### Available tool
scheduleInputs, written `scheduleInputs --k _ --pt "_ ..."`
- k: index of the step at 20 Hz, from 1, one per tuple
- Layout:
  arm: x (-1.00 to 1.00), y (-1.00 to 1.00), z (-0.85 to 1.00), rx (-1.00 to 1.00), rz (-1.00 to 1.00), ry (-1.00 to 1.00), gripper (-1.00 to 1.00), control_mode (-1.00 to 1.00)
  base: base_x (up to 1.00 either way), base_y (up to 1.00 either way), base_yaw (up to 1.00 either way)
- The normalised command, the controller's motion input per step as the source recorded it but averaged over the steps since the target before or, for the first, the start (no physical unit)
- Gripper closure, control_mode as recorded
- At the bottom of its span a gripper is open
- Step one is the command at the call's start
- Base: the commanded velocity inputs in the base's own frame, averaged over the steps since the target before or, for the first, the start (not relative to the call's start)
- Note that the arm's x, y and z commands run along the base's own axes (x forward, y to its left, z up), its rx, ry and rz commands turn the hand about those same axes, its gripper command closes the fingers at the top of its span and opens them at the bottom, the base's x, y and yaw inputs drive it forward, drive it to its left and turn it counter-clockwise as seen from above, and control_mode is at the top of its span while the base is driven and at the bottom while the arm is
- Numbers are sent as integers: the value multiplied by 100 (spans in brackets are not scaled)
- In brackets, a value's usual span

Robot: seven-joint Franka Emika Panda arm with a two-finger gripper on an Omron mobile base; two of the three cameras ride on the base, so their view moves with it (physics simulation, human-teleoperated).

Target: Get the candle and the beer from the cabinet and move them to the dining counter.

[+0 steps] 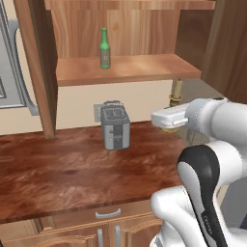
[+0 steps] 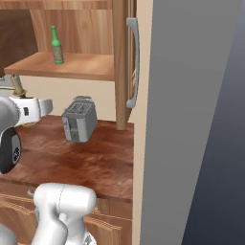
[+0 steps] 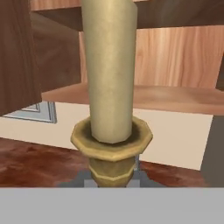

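— What do we see? A grey toaster [image 1: 115,126] on a reddish-brown wood-grain surface [image 1: 58,173], cream wall [image 1: 140,103] behind.

— And below? We note lower cabinets [image 1: 87,231] with curved handles.

One candle [image 3: 109,74] — a cream taper in a brass holder. One beer [image 1: 104,48], a green bottle, the single thing standing on the cabinet [image 1: 128,70] shelf. One grey toaster [image 1: 115,126] (two slots in its top) on the one wood-grain counter [image 1: 62,169]. One long silver bar handle [image 2: 133,67] on an open cabinet door — and one curved handle [image 1: 107,213] on the drawer front below the counter.
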Motion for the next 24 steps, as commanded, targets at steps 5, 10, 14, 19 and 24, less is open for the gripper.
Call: scheduleInputs --k 5,10,14,19,24 --pt "-48 9 -53 0 19 0 100 -100 0 0 0" --pt "-35 38 -44 -1 32 0 100 -100 0 0 0" --pt "-28 50 -40 -3 31 0 100 -100 0 0 0" --pt "32 51 -30 -2 18 0 100 -100 0 0 0" --pt "6 5 -11 0 11 -4 100 -100 0 0 0"
